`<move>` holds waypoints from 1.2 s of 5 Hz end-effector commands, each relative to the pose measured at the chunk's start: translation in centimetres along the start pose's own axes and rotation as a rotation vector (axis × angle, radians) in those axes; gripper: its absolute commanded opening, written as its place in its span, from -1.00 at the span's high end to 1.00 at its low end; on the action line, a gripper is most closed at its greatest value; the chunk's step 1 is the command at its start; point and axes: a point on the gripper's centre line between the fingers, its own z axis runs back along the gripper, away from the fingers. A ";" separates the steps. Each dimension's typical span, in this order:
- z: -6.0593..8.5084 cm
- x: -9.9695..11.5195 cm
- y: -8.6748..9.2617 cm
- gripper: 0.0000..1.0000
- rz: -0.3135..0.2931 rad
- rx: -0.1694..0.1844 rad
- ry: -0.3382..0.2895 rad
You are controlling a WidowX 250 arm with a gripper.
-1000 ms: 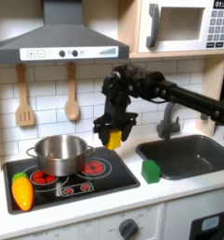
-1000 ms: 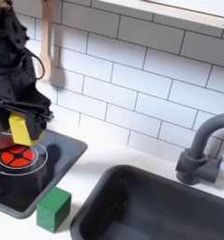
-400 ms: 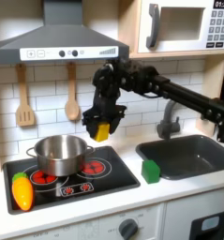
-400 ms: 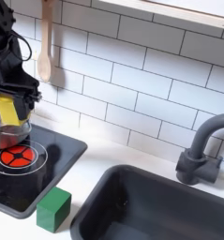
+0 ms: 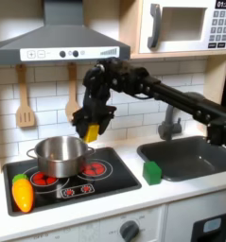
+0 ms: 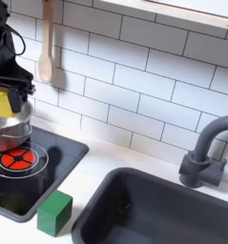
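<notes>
I had the yellow block (image 5: 90, 134) clamped between the closed fingers of the end effector (image 5: 89, 129), hanging in the air left of the frame's middle in the first exterior view, just above the right rim of the steel pot (image 5: 60, 156); in the second exterior view the same block (image 6: 0, 101) sat at the far left edge, over the pot (image 6: 10, 131) there. The pot stood between the two burners of the black stovetop (image 5: 95, 184), whose red rings showed beside it. An orange and yellow toy vegetable (image 5: 23, 192) lay at the stove's lower left corner in the first exterior view. A green cube (image 5: 152, 172) rested on the white tabletop (image 5: 181, 198) between stove and sink (image 5: 195, 156), well apart from the block; in the second exterior view that cube (image 6: 54, 212) was at the bottom, left of centre. The grey faucet (image 6: 203, 152) stood at the second exterior view's right. Two wooden utensils (image 5: 72, 102) hung on the tiled wall at the first exterior view's left, under the range hood (image 5: 58, 43), with the microwave (image 5: 185, 25) in the upper right.
</notes>
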 end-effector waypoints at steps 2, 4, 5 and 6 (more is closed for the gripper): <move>-3.1 2.1 2.0 1.00 0.035 0.075 -0.028; -3.8 2.4 2.9 1.00 0.061 0.114 -0.055; -3.9 2.2 2.7 -0.89 0.033 0.137 -0.047; -3.5 2.1 3.0 -1.00 0.033 0.135 -0.052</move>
